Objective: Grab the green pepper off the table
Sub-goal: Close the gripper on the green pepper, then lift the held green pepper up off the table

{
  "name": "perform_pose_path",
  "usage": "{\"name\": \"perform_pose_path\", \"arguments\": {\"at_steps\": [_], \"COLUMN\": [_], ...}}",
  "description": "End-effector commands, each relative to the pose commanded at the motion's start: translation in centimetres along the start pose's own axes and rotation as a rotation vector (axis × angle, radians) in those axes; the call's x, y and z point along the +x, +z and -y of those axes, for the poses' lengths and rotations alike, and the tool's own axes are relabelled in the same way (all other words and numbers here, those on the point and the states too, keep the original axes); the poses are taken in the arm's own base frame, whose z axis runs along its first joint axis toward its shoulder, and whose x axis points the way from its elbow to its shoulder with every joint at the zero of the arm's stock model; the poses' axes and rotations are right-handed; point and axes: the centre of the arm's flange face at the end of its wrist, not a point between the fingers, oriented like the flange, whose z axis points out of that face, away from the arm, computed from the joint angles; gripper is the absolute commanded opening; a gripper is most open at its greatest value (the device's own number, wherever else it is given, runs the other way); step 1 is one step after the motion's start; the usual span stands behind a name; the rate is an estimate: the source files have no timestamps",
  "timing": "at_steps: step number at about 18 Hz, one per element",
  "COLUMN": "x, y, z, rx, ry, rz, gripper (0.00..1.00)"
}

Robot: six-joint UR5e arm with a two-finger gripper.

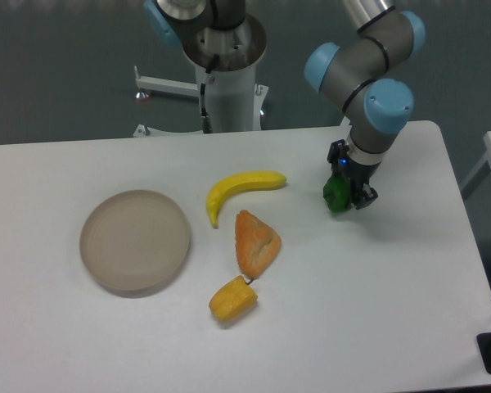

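Gripping one green pepper, end effector, one banana

Glossy green pepper between the fingers, above table.

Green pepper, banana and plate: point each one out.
green pepper [337,195], fixed camera, its glossy left side beside the claw.
banana [239,187], fixed camera, middle of its curve.
plate [98,262], fixed camera, its lower-left rim.

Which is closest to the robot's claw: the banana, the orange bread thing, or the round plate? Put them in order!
From the gripper:
1. Banana, just to its left in the picture.
2. Orange bread piece, lower left.
3. Round plate, far left.
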Motion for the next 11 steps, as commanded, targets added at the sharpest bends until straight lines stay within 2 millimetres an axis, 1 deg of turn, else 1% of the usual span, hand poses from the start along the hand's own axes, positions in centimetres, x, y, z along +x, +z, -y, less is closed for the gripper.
{"name": "perform_pose_path", "arguments": {"at_steps": [2,4,5,7,9,10,11], "x": [-0.8,-1.8,-2.1,-2.3,-2.6,-2.8,-3.4], "y": [-2.6,-4.7,-5.3,-6.1,-7.1,-7.4,-7.3], "z": [1.2,3.1,3.9,4.6,7.4,8.5,9.0], "rx": [0.006,0.009,0.01,0.003,0.006,0.005,0.005], "ry": [-0.031,-0.045,-0.052,-0.083,-0.115,-0.132,-0.145], "rz": [-0.001,-0.02,-0.031,-0.025,-0.003,0.004,0.008], "gripper": [0.21,0.21,0.21,0.21,0.21,0.21,0.21]}}
